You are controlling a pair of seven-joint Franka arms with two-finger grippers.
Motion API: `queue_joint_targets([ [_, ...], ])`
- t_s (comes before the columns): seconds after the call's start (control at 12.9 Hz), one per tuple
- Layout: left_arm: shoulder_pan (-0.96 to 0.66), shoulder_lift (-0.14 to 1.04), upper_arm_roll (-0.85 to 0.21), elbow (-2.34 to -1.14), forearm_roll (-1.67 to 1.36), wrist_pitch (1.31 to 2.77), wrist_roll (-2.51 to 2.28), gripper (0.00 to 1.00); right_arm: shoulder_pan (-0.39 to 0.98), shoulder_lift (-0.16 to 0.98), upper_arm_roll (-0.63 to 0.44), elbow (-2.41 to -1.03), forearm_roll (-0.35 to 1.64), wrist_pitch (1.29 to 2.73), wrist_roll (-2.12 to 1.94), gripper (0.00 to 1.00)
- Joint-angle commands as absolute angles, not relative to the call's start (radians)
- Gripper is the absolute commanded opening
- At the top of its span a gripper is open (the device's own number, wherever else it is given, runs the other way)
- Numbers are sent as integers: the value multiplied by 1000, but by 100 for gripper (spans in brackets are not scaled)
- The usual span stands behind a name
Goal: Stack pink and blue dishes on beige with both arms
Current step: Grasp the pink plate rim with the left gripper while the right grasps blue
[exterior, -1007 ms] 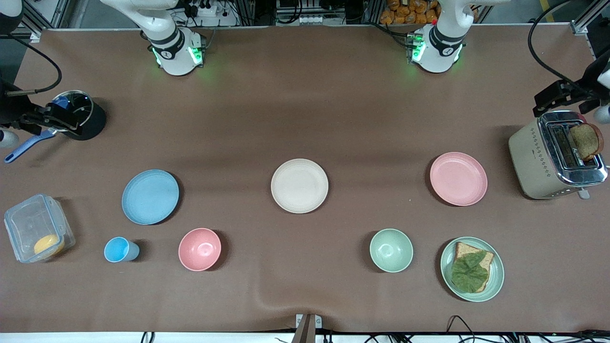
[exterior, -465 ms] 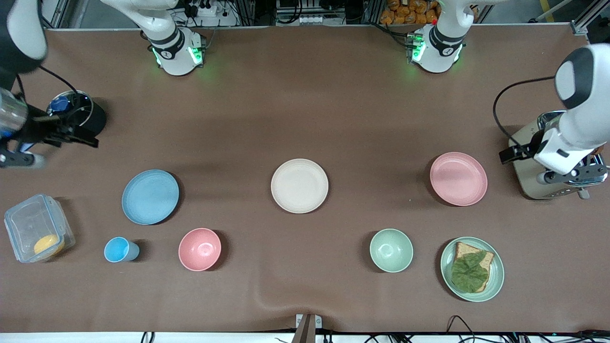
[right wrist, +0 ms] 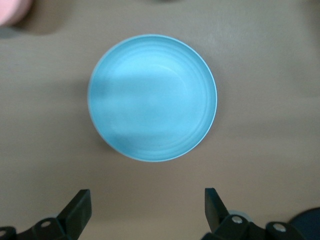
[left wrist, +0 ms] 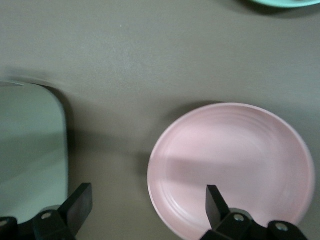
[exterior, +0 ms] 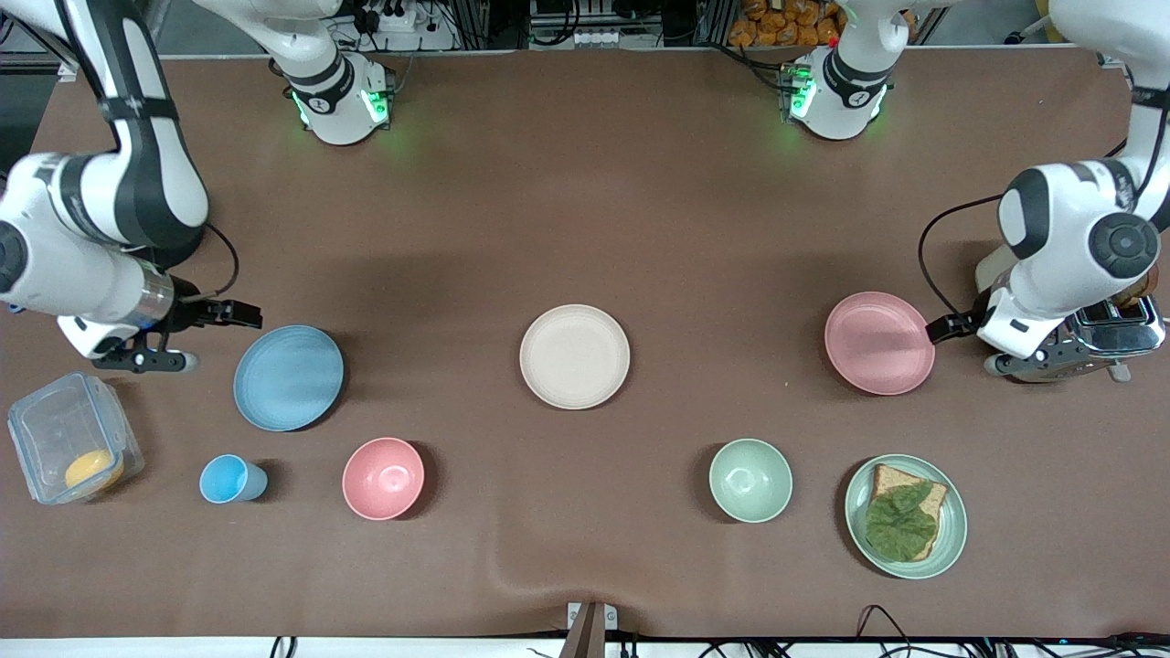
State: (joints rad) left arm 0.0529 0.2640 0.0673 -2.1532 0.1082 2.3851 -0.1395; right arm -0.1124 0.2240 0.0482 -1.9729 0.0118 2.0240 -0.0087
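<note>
With both empty grippers, left gripper (left wrist: 145, 210) and right gripper (right wrist: 145, 210), spread wide, each is best lowered squarely over the near rim of its plate, the pink plate (exterior: 879, 343) and the blue plate (exterior: 288, 376).

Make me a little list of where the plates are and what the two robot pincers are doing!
beige plate: middle of the table, nothing on it
pink plate: flat on the table toward the left arm's end, not stacked
blue plate: flat on the table toward the right arm's end, not stacked
left pincer: open, empty, at the pink plate's edge beside the toaster
right pincer: open, empty, beside the blue plate
stacking: not yet begun
</note>
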Motion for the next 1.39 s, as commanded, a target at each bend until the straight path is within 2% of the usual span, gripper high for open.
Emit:
queue_joint_targets([
  [0.0, 92, 334, 52, -2151, 123, 2460, -144, 100, -161, 332, 64, -1957, -32, 2144, -24, 100],
  [0.23, 92, 380, 52, -2149, 75, 2493, -144, 100, -190, 426, 66, -1956, -58, 2247, -41, 100],
  [0.54, 94, 433, 52, -2152, 72, 2545, -140, 87, -195, 498, 66, -1925, -57, 2247, -43, 100],
  [0.7, 95, 439, 52, -2151, 72, 2546, -138, 71, -215, 523, 66, -1914, -57, 2249, -46, 100],
  [0.77, 95, 440, 52, -2151, 72, 2548, -138, 58, -219, 528, 66, -1907, -55, 2249, -64, 100],
  [1.01, 95, 434, 51, -2151, 72, 2548, -138, 1, -230, 541, 66, -1901, -52, 2249, -81, 100],
  [1.32, 103, 423, 25, -2151, 66, 2546, -137, 0, -230, 572, 66, -1898, -51, 2263, -83, 100],
])
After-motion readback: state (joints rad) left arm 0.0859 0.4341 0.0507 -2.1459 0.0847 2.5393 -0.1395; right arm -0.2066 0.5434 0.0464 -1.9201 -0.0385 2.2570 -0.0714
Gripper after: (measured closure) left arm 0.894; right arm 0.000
